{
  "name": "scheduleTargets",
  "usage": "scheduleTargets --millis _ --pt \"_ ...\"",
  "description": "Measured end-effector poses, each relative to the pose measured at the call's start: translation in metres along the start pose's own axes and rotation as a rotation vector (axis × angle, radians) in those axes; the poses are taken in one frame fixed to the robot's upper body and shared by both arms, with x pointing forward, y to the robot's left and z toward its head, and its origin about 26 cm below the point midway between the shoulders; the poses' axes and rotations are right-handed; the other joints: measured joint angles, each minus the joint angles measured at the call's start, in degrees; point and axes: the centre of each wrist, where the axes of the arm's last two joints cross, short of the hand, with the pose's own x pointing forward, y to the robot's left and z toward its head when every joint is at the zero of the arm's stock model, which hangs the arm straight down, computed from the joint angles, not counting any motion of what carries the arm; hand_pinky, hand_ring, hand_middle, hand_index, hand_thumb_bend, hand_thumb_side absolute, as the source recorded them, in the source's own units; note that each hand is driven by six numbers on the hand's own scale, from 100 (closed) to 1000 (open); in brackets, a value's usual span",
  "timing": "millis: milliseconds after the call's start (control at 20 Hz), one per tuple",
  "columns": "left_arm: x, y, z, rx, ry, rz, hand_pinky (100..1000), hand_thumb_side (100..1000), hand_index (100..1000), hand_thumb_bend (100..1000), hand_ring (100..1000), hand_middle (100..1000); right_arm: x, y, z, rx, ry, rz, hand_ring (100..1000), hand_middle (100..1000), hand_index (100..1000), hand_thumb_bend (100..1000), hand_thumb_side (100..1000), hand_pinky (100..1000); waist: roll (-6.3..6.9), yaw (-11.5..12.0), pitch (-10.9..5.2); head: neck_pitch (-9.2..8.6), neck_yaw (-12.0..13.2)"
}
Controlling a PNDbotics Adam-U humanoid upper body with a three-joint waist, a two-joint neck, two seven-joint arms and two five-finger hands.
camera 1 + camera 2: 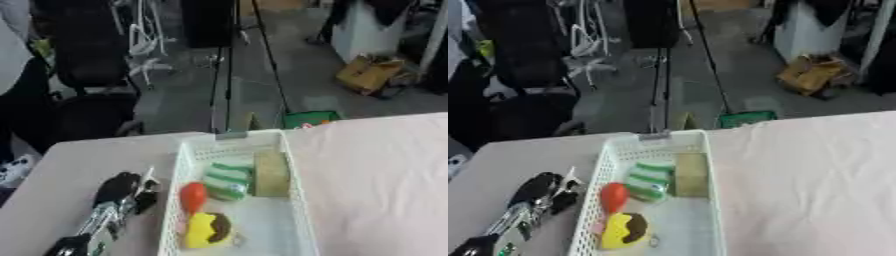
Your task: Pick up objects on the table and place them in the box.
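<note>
**Desk:** What's at the left of the frame?

**Photographer:** The robot's left hand [122,192] lies over the pale table [70,175], just beside the left wall of the white box [293,175]. It is dark and narrow; whether its fingers are curled or straight I cannot tell, and nothing shows in it.

**Desk:** And moving right?

**Photographer:** Inside the box: a red rounded thing [193,196] against the left wall, a yellow toy with a dark patch [208,231] nearer the camera, a green-and-white striped piece [227,181] in the middle, and a tan block [271,173] beside it. Right of the box, a pinkish cloth [385,170]. The right hand is out of shot.

**Desk:** Which step is this?

**Photographer:** By my reading, between placements: four items are in, and the hand is outside the box. No loose object shows on the table here, so the next move calls for finding one beyond this view, then carrying it over the rim.
</note>
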Motion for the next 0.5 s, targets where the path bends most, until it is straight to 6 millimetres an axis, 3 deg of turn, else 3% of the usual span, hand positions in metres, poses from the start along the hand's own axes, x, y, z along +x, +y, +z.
scheduleTargets --millis 500 --pt "-0.0033 -0.0002 -0.0016 -0.016 0.02 0.049 966 830 640 100 747 640 0.0 0.0 0.0 -0.002 -0.001 -0.001 914 828 808 100 1000 841 -0.04 -0.08 -0.01 -0.2 0.03"
